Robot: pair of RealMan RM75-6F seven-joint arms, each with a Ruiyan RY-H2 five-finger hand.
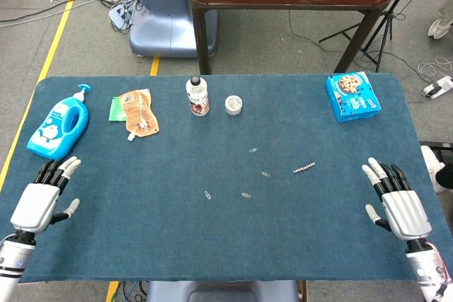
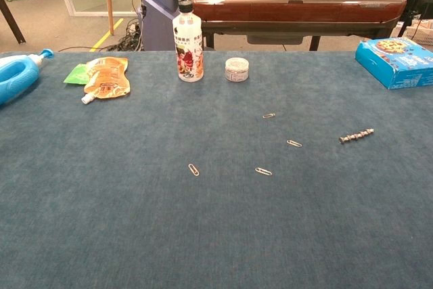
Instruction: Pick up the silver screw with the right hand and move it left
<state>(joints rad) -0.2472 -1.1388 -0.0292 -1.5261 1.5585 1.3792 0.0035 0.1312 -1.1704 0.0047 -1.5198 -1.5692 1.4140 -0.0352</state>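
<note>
The silver screw (image 1: 304, 168) lies flat on the blue table, right of centre; the chest view shows the screw (image 2: 356, 135) at the right, tilted slightly. My right hand (image 1: 396, 199) hovers near the table's front right corner, fingers spread, holding nothing, well to the right of the screw. At the front left edge my left hand (image 1: 44, 194) hovers open too. Neither hand appears in the chest view.
Several paper clips (image 1: 265, 174) lie scattered left of the screw. Along the back stand a blue pump bottle (image 1: 59, 124), an orange pouch (image 1: 138, 112), a small white bottle (image 1: 197, 95), a round tin (image 1: 233, 105) and a blue cookie box (image 1: 352, 96).
</note>
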